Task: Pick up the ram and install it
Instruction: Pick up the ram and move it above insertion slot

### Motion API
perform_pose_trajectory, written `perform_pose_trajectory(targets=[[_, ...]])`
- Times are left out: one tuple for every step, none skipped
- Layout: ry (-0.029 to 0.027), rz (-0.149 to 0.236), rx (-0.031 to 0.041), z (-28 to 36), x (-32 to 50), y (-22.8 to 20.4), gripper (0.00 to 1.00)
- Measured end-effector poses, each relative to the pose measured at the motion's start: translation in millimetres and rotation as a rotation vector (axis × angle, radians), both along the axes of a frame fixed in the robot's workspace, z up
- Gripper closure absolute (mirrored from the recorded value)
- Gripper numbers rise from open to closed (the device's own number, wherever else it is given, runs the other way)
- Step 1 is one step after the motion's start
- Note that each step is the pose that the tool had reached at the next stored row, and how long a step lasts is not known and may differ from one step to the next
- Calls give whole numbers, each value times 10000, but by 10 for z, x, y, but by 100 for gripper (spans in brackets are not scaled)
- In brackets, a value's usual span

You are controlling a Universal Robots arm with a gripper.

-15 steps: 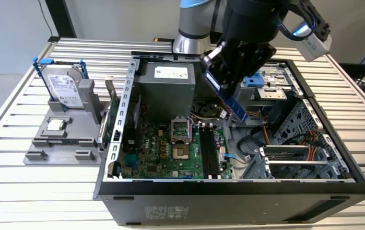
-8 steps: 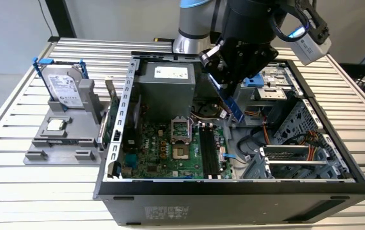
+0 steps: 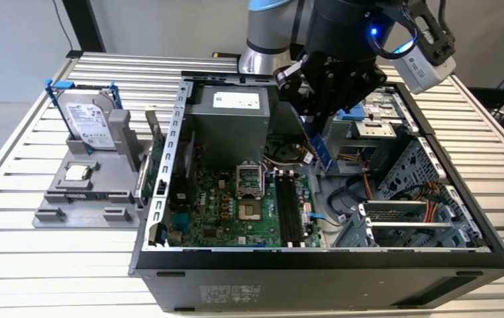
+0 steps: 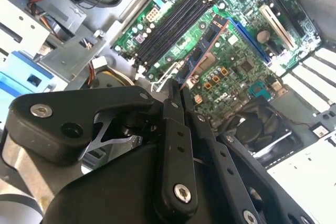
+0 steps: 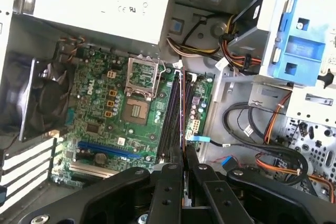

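Wide shot first: a slatted metal table [image 3: 22, 218], and on it, side panel off, the big black-and-grey computer case [image 3: 322, 281]. Leaning in over the case is the silver-and-black robot arm [image 3: 265, 33]. Inside, at the far end, sits a grey boxy power supply [image 3: 230, 119], and the green motherboard [image 3: 225, 212] spreads across the case floor.

On the exterior view's left of the case, a grey plastic holder [image 3: 84, 199] rests on the table. It carries a silver boxy hard drive with blue brackets [image 3: 88, 122], standing upright, and nearer the camera a small square silver CPU chip [image 3: 77, 173] lying flat.

Now the black claw [image 3: 314, 118]: it is clenched on the long, thin dark-blue ram stick [image 3: 324, 151]. The stick hangs down from it inside the open case, just beside the power supply, its lower end near the far end of the black memory slots [image 3: 289, 212].

In the second wrist view the black fingers [image 4: 173, 114] pinch together on the ram [image 4: 207, 43], which juts out over the board with the slots [image 4: 168, 30] just beside it. In the first wrist view the claw [image 5: 184, 156] shows the ram [image 5: 182, 114] edge-on, a thin line running along the slots [image 5: 170, 114]. Whether it touches a slot, I can't tell.
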State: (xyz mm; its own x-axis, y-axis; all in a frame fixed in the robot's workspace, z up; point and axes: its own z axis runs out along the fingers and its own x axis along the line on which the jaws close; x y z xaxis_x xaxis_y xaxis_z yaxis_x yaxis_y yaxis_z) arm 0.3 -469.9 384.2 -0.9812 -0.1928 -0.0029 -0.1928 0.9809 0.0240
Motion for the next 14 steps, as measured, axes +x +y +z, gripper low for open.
perform_pose_trajectory(targets=[[0, 0, 1, 0, 0, 0, 100], [0, 1, 2, 0, 1, 0, 100], [0, 3, 4, 0, 1, 0, 100], [0, 3, 6, -1, 1, 0, 100], [-1, 2, 7, -1, 1, 0, 100], [0, 3, 7, 0, 2, 0, 100], [0, 2, 8, 0, 2, 0, 100], [3, 3, 9, 0, 2, 0, 100], [2, 3, 10, 0, 2, 0, 100], [2, 3, 12, 0, 2, 0, 100], [2, 2, 14, 0, 2, 0, 100], [2, 3, 14, -1, 2, 0, 100], [2, 2, 16, -6, 2, 0, 100], [-2, 3, 18, -21, 2, 0, 100]])
